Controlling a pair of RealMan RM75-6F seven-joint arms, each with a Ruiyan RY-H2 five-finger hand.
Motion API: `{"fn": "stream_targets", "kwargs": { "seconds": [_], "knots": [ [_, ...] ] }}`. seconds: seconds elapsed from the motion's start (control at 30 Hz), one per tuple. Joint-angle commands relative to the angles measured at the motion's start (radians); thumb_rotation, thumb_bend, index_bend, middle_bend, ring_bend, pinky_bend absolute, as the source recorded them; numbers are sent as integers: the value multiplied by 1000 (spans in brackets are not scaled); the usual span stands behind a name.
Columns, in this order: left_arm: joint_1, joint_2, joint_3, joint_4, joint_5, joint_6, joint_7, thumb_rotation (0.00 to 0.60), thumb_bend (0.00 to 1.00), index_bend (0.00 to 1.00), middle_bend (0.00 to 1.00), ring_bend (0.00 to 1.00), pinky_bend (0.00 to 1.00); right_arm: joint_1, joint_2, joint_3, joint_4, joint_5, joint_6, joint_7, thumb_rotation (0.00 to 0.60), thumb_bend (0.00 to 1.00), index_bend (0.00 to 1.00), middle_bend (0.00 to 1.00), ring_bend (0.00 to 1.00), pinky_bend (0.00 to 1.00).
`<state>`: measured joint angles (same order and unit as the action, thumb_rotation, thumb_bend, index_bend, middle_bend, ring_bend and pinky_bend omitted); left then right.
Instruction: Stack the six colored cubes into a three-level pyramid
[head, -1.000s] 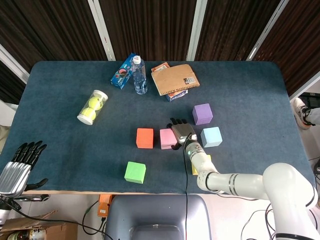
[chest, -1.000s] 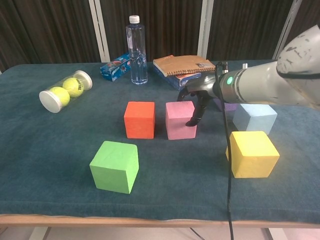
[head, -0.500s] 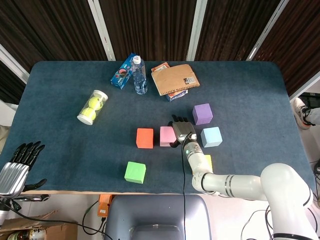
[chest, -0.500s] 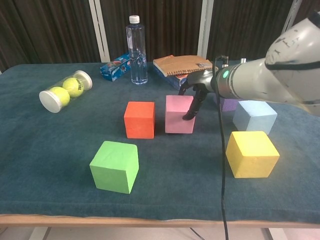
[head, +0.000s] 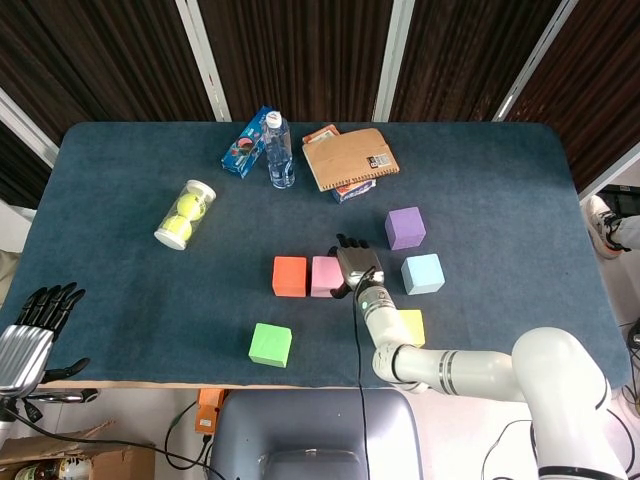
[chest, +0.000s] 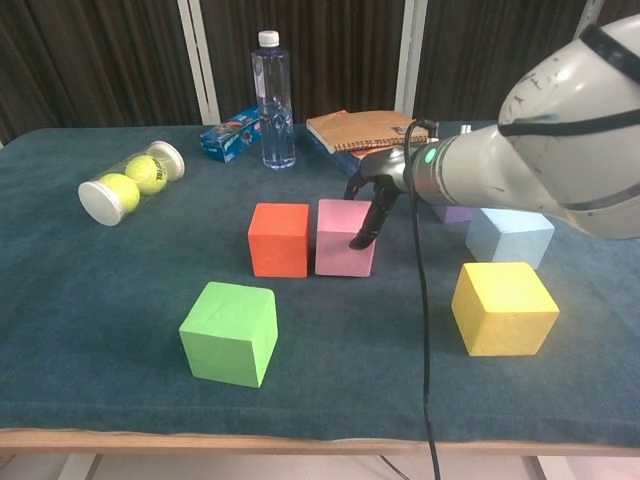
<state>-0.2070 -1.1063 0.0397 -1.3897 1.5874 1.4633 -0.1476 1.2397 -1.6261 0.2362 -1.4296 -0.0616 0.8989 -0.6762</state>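
The pink cube (head: 325, 276) (chest: 343, 237) sits right beside the red cube (head: 290, 276) (chest: 279, 239) at mid-table, their sides nearly touching. My right hand (head: 358, 268) (chest: 375, 195) grips the pink cube between its thumb and fingers. To its right lie the purple cube (head: 405, 228) (chest: 455, 213), partly hidden in the chest view, and the light blue cube (head: 423, 273) (chest: 510, 238). Nearer the front edge are the yellow cube (head: 410, 326) (chest: 503, 308) and the green cube (head: 271, 344) (chest: 229, 332). My left hand (head: 35, 330) hangs off the table's front left, fingers spread.
At the back stand a water bottle (head: 281, 150) (chest: 272, 100), a blue box (head: 246, 142) and a brown notebook (head: 350, 157) (chest: 365, 130) on a book. A clear tube of tennis balls (head: 185, 214) (chest: 130, 181) lies at the left.
My right hand has lifted the pink cube and carried it leftward until it sits against the red cube. The left hand has stayed at the same height.
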Motion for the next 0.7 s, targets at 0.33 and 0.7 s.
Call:
{"fn": "stream_targets", "kwargs": {
  "seconds": [0.33,0.7],
  "knots": [
    [6,1,-6,5,5,-6,-8,578,87,20,31,0,67,1,-29,16,35,10,4,-22,600,203,460,0,0,0],
    [9,2,-11,3,7,-14,-8,578,87,20,31,0,67,3,-41,29,44,19,1,-45,600,202,443,0,0,0]
  ]
}}
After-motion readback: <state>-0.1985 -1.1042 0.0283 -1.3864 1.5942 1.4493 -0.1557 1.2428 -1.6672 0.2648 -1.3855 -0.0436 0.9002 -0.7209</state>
